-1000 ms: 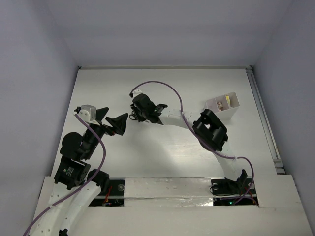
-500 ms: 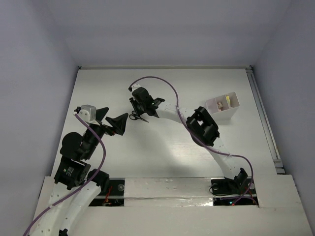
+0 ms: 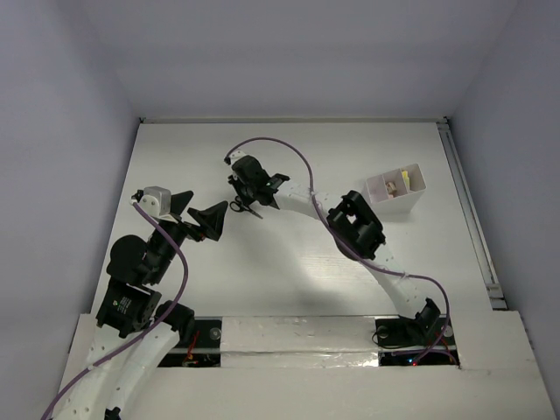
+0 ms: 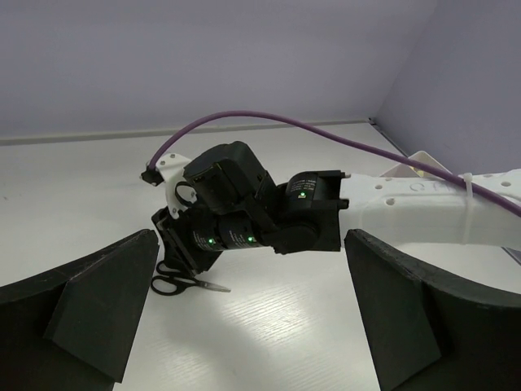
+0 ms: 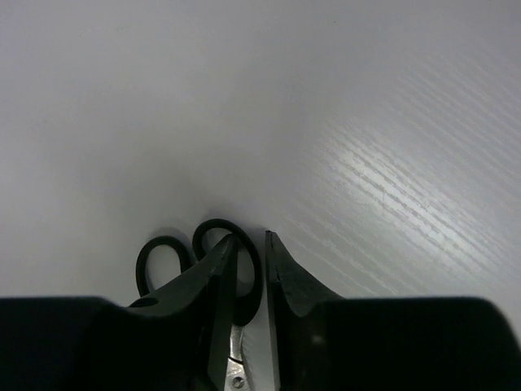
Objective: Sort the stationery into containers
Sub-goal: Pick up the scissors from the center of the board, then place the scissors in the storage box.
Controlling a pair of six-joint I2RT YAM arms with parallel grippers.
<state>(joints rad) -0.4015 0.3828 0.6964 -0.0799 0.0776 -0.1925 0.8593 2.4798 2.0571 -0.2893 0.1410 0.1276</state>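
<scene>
Right gripper: fingers drawn close together about the rim of one finger loop of the small black-handled scissors, one finger inside the loop. Scissors: laid flat on the white table, left of centre, blades closed. Left gripper: held spread wide near the scissors, touching nothing. Translucent divided box: set well apart, at the right.
</scene>
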